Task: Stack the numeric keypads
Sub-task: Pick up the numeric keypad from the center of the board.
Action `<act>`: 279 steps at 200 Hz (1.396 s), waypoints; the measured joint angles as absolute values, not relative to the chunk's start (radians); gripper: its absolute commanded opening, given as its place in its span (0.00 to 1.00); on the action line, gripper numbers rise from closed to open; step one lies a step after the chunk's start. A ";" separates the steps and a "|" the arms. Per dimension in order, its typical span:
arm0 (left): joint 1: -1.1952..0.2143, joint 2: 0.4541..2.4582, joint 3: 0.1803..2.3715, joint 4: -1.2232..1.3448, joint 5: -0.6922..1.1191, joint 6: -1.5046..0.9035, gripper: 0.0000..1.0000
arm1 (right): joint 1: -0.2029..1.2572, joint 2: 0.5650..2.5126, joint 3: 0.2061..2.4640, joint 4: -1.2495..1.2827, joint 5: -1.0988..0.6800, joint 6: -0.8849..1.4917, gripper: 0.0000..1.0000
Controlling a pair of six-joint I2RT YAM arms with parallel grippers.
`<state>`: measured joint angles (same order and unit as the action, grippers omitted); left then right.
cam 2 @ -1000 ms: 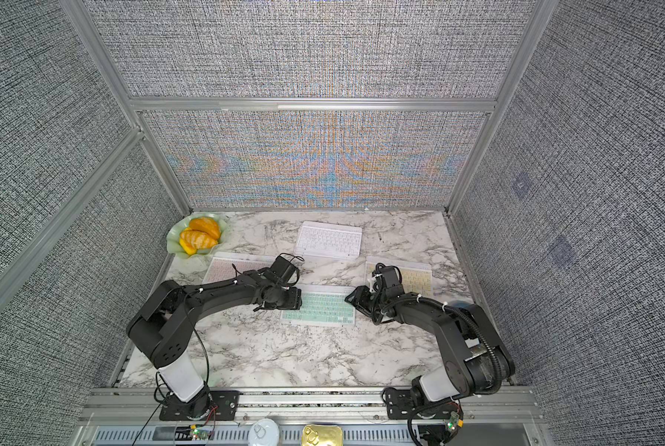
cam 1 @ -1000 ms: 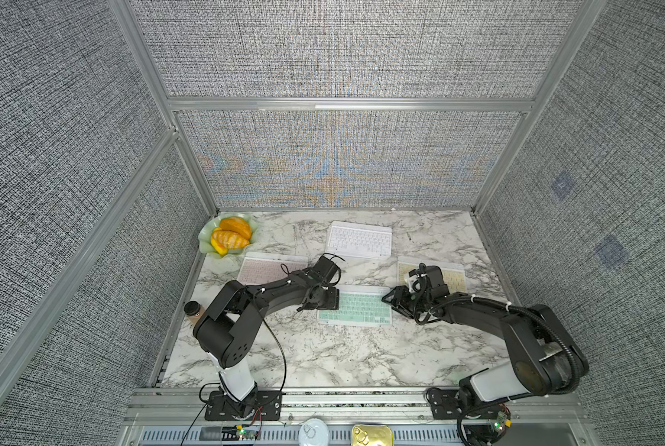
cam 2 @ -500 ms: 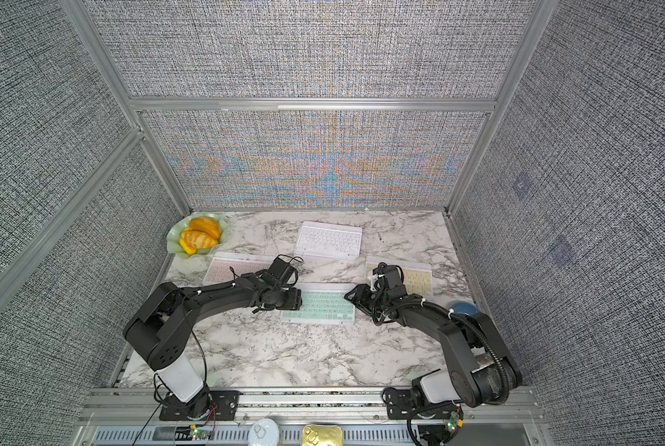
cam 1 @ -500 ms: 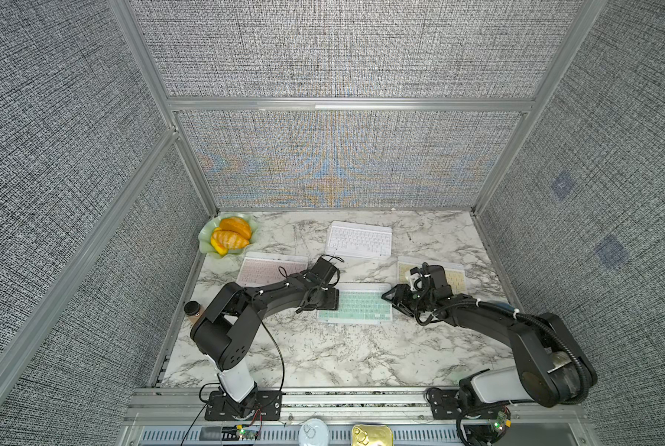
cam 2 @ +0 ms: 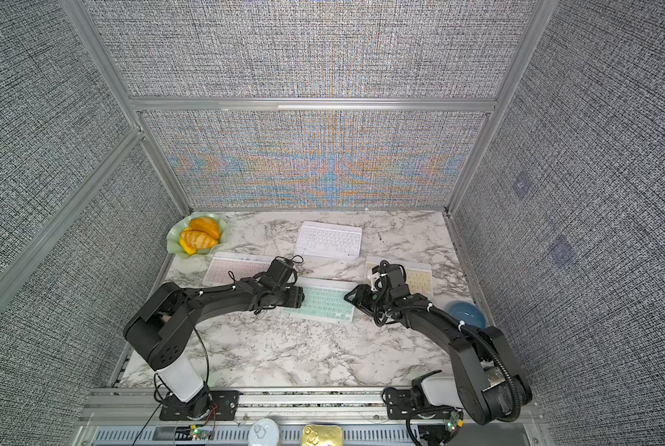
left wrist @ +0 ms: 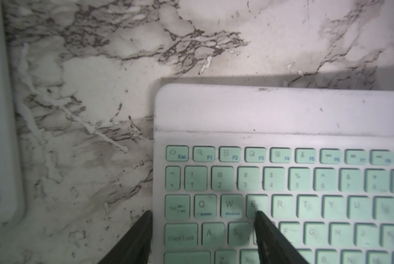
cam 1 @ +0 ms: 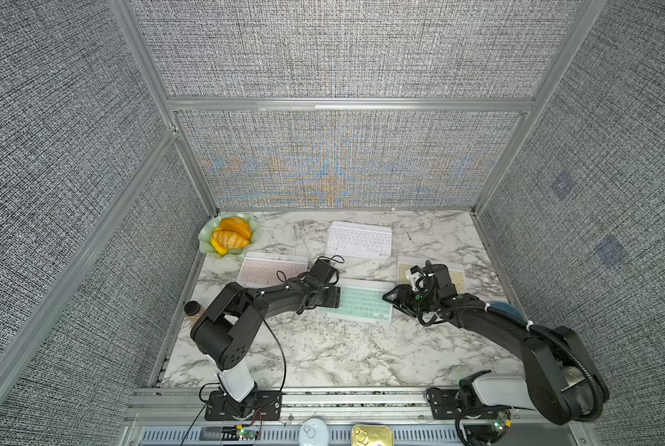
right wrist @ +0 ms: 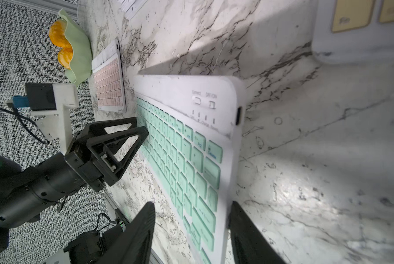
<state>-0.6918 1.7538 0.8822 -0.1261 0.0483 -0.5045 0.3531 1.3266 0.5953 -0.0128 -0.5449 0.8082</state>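
- Centrally on the marble surface (cam 1: 323, 355) lies the mint-green keyboard (cam 1: 356, 305), keys up, between the two arms.
- At its left short edge, the left end effector (left wrist: 203, 213) has its fingers narrowly parted. One tip is over the keys and the other is just off the edge, with nothing pinched.
- At its right end, the right end effector (right wrist: 192, 203) straddles the keyboard with jaws well apart; contact is unclear.
- Behind it, the pink keyboard (cam 1: 271, 270), white keyboard (cam 1: 360, 239) and yellow keyboard (cam 1: 456, 276) lie apart, unstacked.

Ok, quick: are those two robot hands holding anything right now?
Left gripper: open, fingers astride one end of the mint green keypad, gripping nothing.
Right gripper: open, fingers either side of that keypad's other end, gripping nothing.
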 measured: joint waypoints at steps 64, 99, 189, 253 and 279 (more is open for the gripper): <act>-0.692 1.742 0.859 -0.083 0.063 -0.495 0.69 | 0.353 1.296 0.589 -0.014 -0.545 0.812 0.54; -0.692 1.741 0.856 -0.080 0.069 -0.487 0.69 | 0.353 1.287 0.589 -0.014 -0.545 0.813 0.54; -0.698 1.741 0.859 -0.076 0.079 -0.471 0.69 | 0.357 1.271 0.580 -0.011 -0.528 0.825 0.54; -0.705 1.745 0.862 -0.078 0.076 -0.464 0.69 | 0.361 1.274 0.576 -0.011 -0.508 0.829 0.54; -0.707 1.747 0.863 -0.078 0.076 -0.463 0.69 | 0.363 1.278 0.576 -0.011 -0.499 0.829 0.54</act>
